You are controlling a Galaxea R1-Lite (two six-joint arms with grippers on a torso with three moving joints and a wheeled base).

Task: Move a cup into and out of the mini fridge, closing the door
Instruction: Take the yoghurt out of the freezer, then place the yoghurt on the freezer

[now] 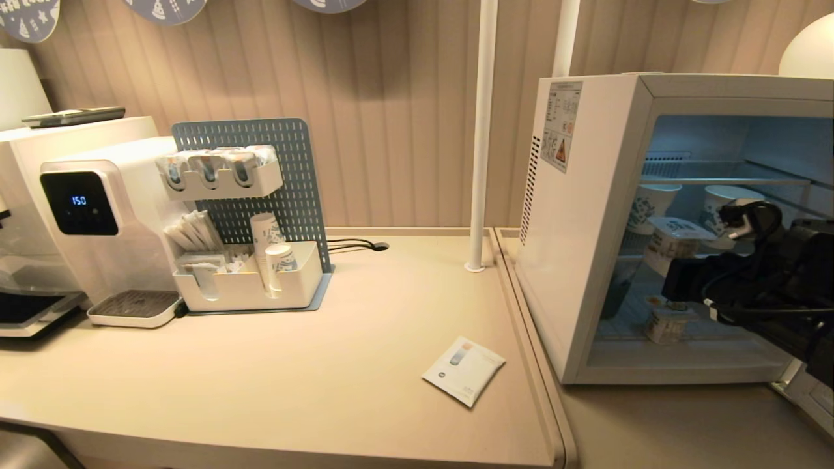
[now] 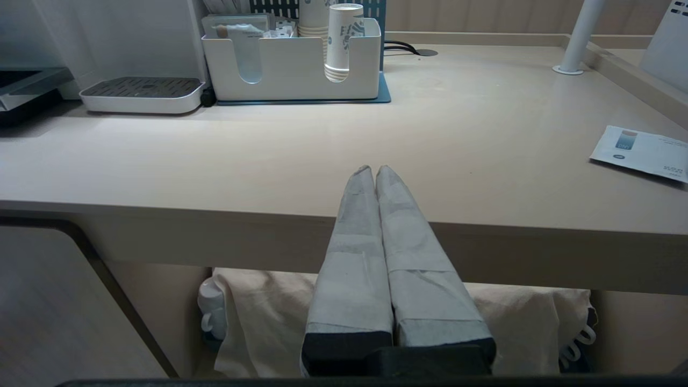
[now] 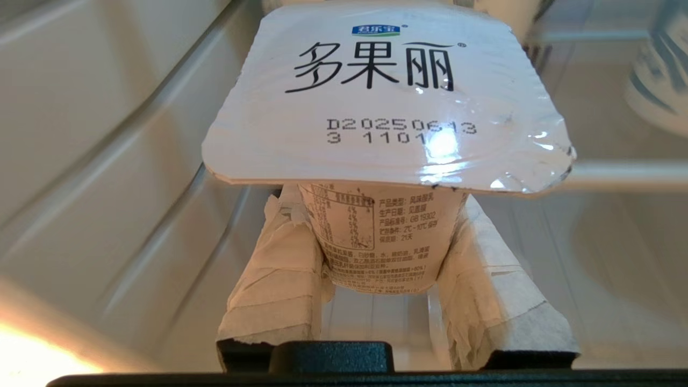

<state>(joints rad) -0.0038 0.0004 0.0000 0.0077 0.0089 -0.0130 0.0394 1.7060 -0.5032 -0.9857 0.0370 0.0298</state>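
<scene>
The mini fridge (image 1: 586, 228) stands at the right with its front open and its inside lit. Only an edge of the door (image 1: 805, 394) shows, swung out at the lower right. My right gripper (image 1: 671, 264) reaches into the fridge and is shut on the cup (image 3: 376, 236), its taped fingers (image 3: 279, 269) pressing on both sides of the body. The cup (image 1: 676, 240) is a small white yogurt cup under a wide foil lid with black lettering, held tilted above the fridge floor. My left gripper (image 2: 374, 169) is shut on nothing and parked at the table's front edge.
Two blue-patterned paper cups (image 1: 651, 205) stand on the wire shelf behind the held cup. Another small yogurt cup (image 1: 668, 324) sits on the fridge floor below it. On the table are a flat sachet (image 1: 464, 370), a white organiser (image 1: 247, 286), a water dispenser (image 1: 98, 215) and a white pole (image 1: 482, 130).
</scene>
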